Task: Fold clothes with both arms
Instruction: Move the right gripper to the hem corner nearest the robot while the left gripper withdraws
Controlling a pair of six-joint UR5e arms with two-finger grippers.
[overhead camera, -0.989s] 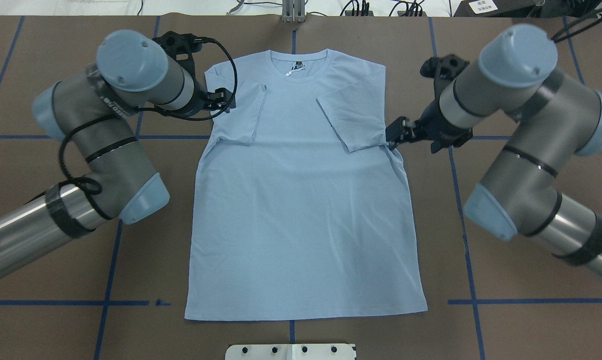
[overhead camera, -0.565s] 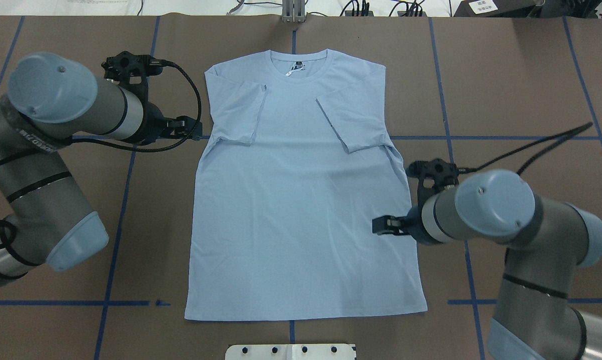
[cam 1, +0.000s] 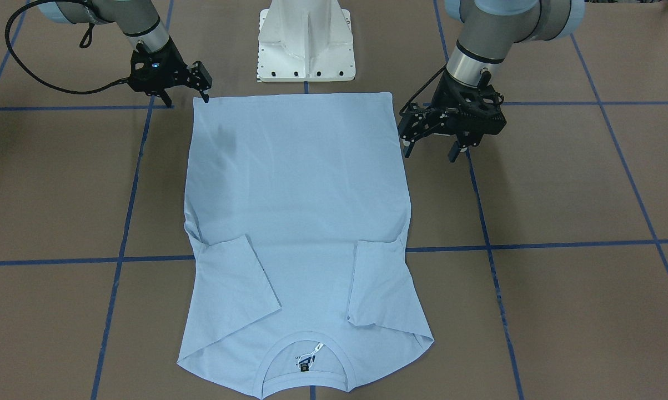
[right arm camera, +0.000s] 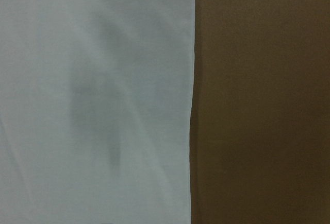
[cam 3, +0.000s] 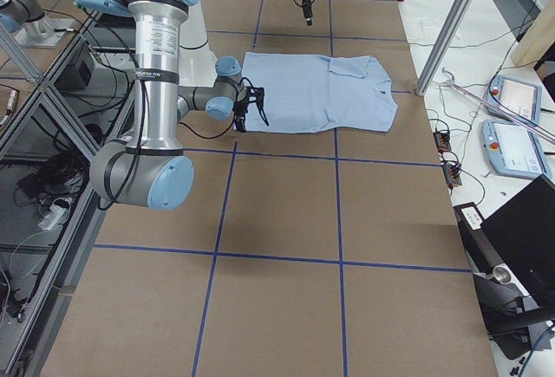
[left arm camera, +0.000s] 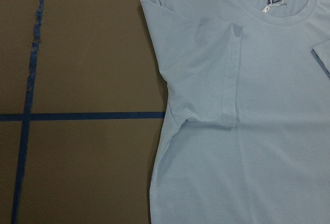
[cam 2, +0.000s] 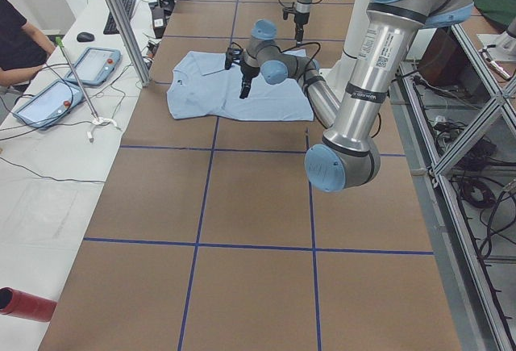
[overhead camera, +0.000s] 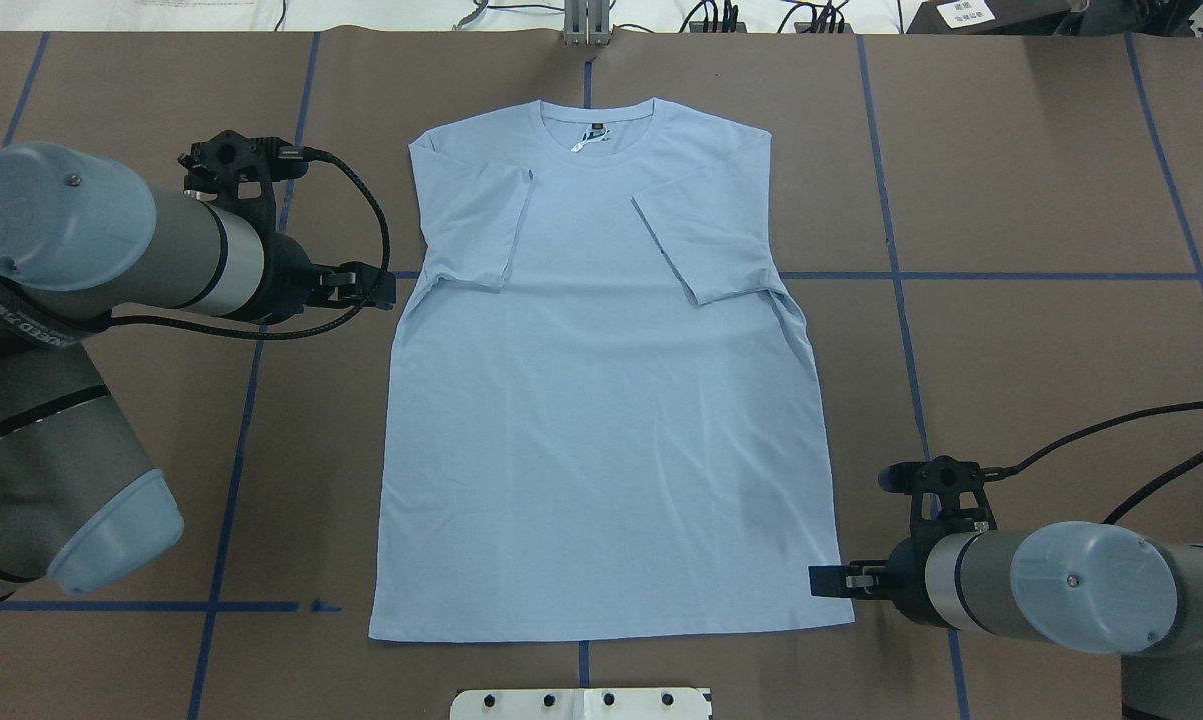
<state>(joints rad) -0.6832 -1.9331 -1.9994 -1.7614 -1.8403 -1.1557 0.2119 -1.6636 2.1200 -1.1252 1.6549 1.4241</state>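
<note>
t-shirt [overhead camera: 601, 430], light blue, short-sleeved, of soft fabric: lies flat and spread out in the middle of the brown table surface [overhead camera: 1041, 150], across the blue tape grid lines [overhead camera: 1011, 275]. round collar [overhead camera: 598, 112] at the far end, with a small neck label [overhead camera: 591, 138] inside it. straight hem [overhead camera: 611, 632] at the near end, just short of the white pedestal base plate [overhead camera: 581, 703]. left sleeve [overhead camera: 476, 225] and right sleeve [overhead camera: 706, 245] both folded inward onto the body.

black two-finger left gripper [cam 1: 430, 154], on the silver-grey tubular left arm [overhead camera: 111, 250] with light blue joint caps: hangs above the table just left of the shirt's left edge, level with the folded left sleeve, apart from the cloth. jaws spread wide, nothing between them. looks down from a height on sleeve, collar and bare table in its wrist view.

black two-finger right gripper [overhead camera: 829, 580], on the matching right arm [overhead camera: 1061, 590]: sits low at the near right corner of the hem, one fingertip right at the corner. touching the cloth or not: cannot tell. jaws apart, gripping nothing. close over the shirt's right edge in its wrist view, with a soft shadow on the fabric.
</note>
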